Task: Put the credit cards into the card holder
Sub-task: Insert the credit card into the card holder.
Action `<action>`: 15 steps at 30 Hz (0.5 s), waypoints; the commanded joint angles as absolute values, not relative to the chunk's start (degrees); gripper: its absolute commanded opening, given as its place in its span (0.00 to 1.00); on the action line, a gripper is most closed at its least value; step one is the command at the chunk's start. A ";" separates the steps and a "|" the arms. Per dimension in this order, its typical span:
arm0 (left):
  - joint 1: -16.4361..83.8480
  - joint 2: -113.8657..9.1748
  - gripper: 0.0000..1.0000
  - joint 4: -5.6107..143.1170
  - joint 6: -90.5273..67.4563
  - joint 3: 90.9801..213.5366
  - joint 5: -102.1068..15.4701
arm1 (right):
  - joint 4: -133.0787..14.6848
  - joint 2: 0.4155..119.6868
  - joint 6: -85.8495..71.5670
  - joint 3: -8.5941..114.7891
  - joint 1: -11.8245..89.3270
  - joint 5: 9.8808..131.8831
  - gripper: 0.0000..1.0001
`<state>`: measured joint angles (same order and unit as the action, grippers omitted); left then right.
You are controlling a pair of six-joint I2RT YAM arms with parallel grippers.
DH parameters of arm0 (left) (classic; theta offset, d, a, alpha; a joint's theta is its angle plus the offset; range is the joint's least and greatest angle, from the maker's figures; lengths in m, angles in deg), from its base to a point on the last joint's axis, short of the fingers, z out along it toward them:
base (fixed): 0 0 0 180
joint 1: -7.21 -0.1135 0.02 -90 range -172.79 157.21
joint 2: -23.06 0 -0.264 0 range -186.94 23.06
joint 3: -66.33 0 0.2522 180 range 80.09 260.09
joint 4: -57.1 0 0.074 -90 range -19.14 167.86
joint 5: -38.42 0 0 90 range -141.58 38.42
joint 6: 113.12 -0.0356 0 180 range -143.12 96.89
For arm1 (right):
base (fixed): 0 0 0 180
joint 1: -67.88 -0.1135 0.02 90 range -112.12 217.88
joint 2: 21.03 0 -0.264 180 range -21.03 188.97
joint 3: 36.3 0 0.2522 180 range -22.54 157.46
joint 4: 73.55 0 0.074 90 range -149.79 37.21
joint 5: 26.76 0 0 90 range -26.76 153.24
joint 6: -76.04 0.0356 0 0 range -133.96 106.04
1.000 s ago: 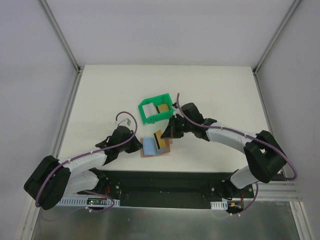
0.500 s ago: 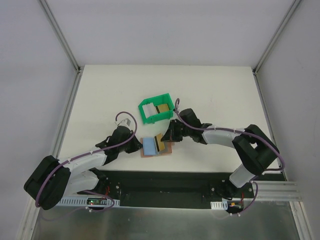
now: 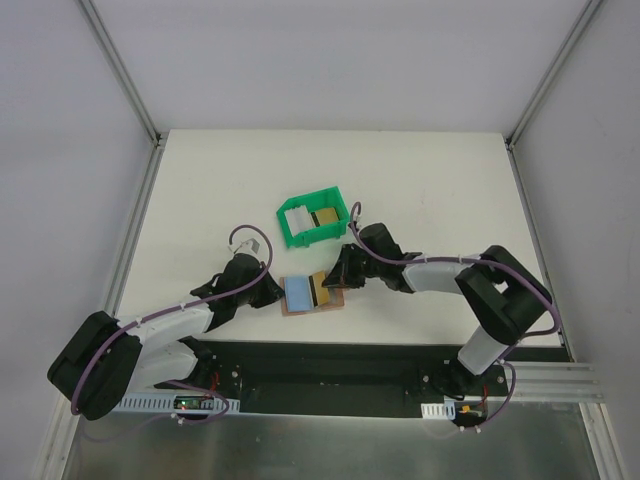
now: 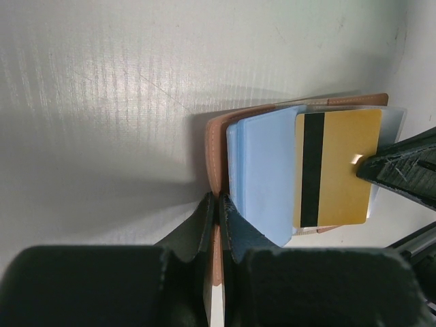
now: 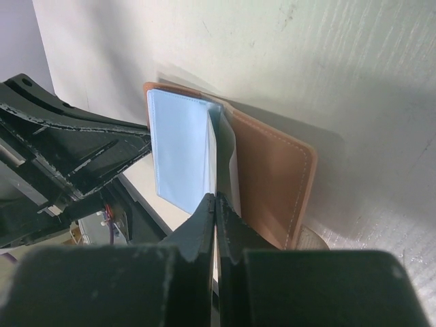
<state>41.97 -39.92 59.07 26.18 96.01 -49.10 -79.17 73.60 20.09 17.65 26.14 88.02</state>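
Here the left hand (image 4: pixel 216 204) clamps the open card holder (image 4: pixel 215 153) by its edge on the table (image 3: pixel 200 200), the right hand (image 5: pixel 216 201) pinches the holder's clear page with the gold card (image 4: pixel 340 167) in it, and the green bin (image 3: pixel 310 238) behind holds a white-grey card (image 3: pixel 296 217) and a second gold card (image 3: pixel 323 216).

Tan card holder (image 4: pixel 214 146) w/ blue-grey pockets (image 4: pixel 262 170), gold card (image 4: pixel 344 167) w/ black stripe (image 4: pixel 313 170), green bin (image 3: pixel 308 236)

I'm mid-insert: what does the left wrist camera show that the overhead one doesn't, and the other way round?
Left wrist only: the left gripper shut on the card holder's tan edge.
Overhead only: the green bin behind the holder, with a white card and a gold-brown card inside.
Both: the open card holder on the table, the gold card beside its blue pocket, and the right gripper at that card's edge.
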 commanded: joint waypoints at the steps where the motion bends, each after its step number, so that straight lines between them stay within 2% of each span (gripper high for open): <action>1: 41.48 -39.69 0.00 58.82 26.81 94.68 -50.09 | -83.08 75.21 21.73 16.58 25.87 88.29 0.01; 15: 41.48 -40.13 0.00 57.85 26.98 94.33 -49.65 | -86.51 77.67 24.36 14.82 24.90 87.85 0.00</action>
